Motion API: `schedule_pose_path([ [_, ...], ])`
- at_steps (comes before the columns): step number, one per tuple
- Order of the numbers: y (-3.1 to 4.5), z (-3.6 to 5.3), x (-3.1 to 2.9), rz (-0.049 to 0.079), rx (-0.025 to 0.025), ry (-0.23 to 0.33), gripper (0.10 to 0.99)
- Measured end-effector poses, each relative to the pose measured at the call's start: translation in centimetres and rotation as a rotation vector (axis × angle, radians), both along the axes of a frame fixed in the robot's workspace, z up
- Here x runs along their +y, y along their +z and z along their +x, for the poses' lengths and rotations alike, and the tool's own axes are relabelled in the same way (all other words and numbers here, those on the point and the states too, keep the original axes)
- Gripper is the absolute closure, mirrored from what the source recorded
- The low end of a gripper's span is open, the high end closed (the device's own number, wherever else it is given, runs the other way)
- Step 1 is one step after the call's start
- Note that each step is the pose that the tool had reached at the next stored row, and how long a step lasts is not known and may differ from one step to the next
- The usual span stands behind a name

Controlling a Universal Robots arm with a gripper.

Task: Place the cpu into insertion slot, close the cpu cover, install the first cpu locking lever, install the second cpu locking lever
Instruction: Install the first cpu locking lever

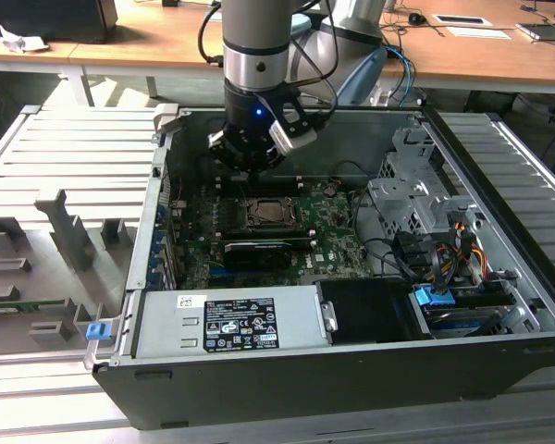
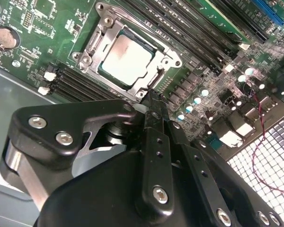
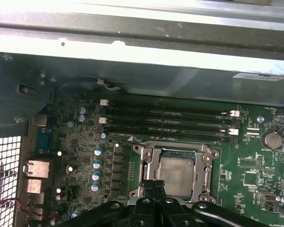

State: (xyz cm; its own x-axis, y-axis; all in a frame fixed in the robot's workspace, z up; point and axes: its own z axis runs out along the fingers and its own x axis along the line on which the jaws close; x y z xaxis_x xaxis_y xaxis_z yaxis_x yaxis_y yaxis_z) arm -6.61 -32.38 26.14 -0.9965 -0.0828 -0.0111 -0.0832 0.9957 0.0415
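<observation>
The cpu (image 2: pixel 125 59) (image 3: pixel 176 171) lies flat in its socket on the green motherboard (image 1: pixel 338 242), its pale metal top showing. The silvery cpu cover (image 2: pixel 105 29) (image 3: pixel 148 164) lies down around it, framing it through its square window. In the exterior view the socket with the cpu (image 1: pixel 268 213) sits just below my gripper (image 1: pixel 250 159), which hangs inside the open computer case. In both wrist views my gripper (image 2: pixel 151 101) (image 3: pixel 156 185) is shut with nothing between its fingers. Its tips sit right at the socket's edge. Whether they touch a locking lever I cannot tell.
Black memory slots (image 3: pixel 168 120) run beside the socket, and a long black card (image 1: pixel 259 250) lies across the board. A power supply (image 1: pixel 227 324), a metal drive cage (image 1: pixel 416 194) and cables (image 1: pixel 444 250) crowd the case. Grey fixtures (image 1: pixel 55 231) stand at the exterior view's left.
</observation>
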Motion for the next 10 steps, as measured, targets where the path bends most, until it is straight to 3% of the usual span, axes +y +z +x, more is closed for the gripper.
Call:
schedule_pose_path([
  [10, -0.06, -1.83, 0.00, 0.000, 0.0000, 0.000, 0.980],
])
